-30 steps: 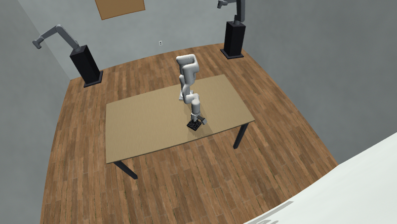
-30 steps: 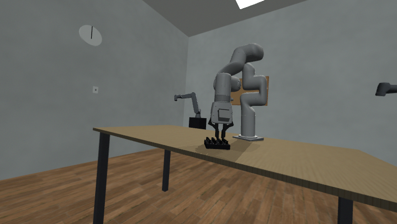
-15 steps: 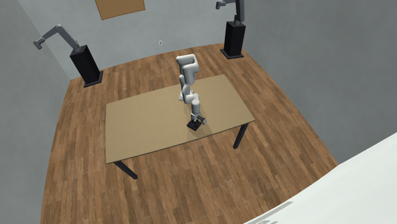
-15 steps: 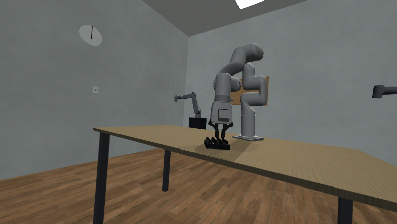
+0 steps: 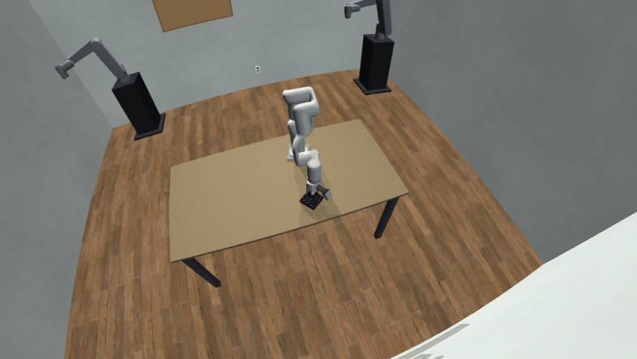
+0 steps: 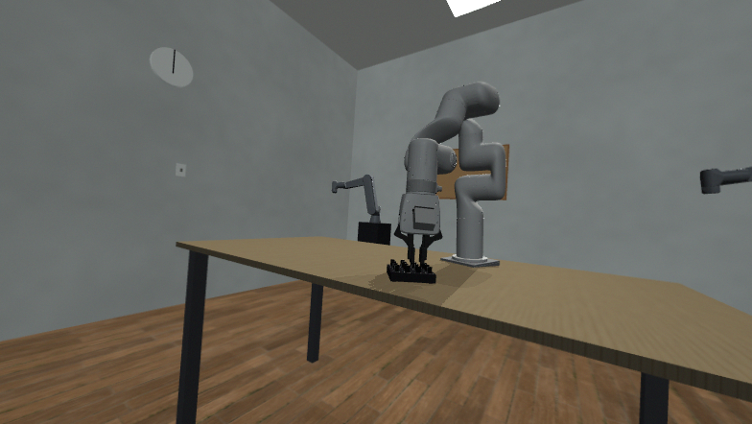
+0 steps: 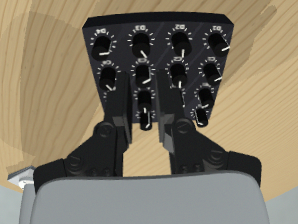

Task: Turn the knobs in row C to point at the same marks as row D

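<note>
Wrist view: gripper fingers hide some knobs at lower left and lower centre-right of the box. Top view: knob lines too small to read. Exterior: marks unreadable; right edge cuts off a background arm.

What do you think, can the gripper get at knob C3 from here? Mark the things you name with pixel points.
Probably yes: the gripper's (image 5: 314, 192) (image 6: 416, 263) (image 7: 143, 73) parted fingertips appear on either side of knob C3 (image 7: 143, 75), with no other knob visibly blocking them.
</note>
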